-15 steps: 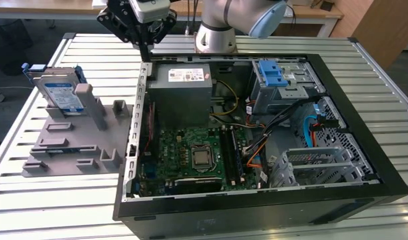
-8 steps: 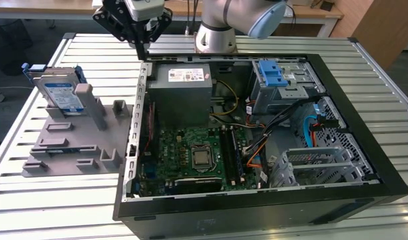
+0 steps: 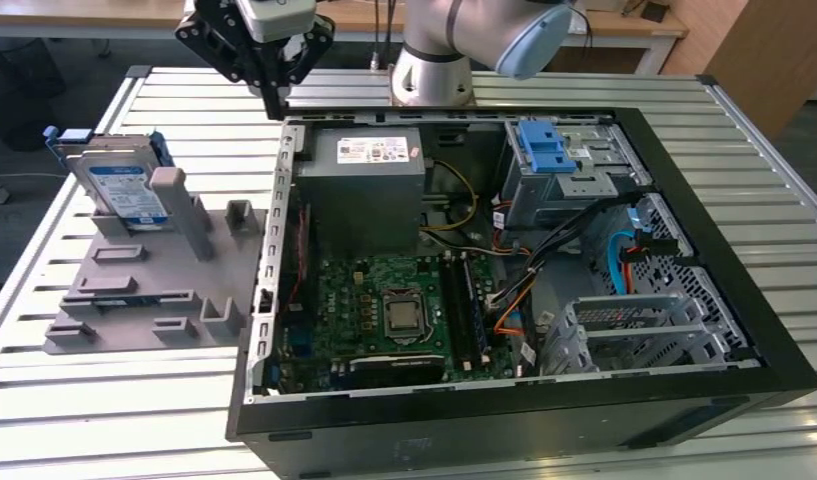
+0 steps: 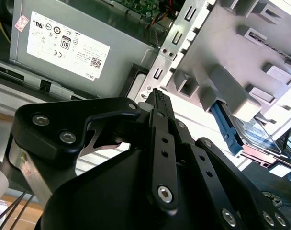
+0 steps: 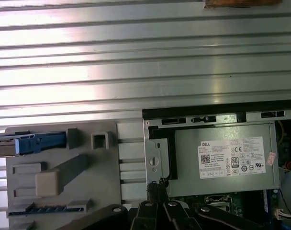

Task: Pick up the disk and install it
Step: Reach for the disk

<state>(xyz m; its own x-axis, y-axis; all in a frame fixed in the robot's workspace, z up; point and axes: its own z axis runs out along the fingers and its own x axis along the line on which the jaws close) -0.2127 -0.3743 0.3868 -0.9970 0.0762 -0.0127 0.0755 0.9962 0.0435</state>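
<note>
The pincer (image 3: pixel 272 100) hangs over the far left corner of the open computer case (image 3: pixel 728 200) in the exterior view, its black fingers drawn together to a single tip and gripping nothing. In both wrist views that tip (image 4: pixel 157 96) (image 5: pixel 155 186) sits just beside the case's perforated metal wall, with the grey power supply box (image 3: pixel 361 190) on one side and the grey holder (image 3: pixel 155 290) on the other. The disk (image 3: pixel 125 185) is not yet picked up. It stands tilted in a slot at the far end of the holder, on the slatted counter (image 3: pixel 61 400) at the exterior view's left, well apart from the pincer. Its label faces up and its blue side rail (image 5: pixel 40 143) shows in the first wrist view. The nearest hazard, as I judge it, is the case wall: with the tip this close, a sideways sweep toward the holder without enough height could clip the rim. A closed pincer reaching the disk would shove it instead of straddling it, and a leaning drive could tip out of its slot. The plastic rails and smooth metal faces offer little bite, so an off-centre grasp might let the disk swing or slip. Inside the case, loose cables (image 3: pixel 568 240) lie near the drive cage (image 3: pixel 582 165) with its blue clip (image 3: pixel 548 148) and could snag a drive on the way in.
</note>
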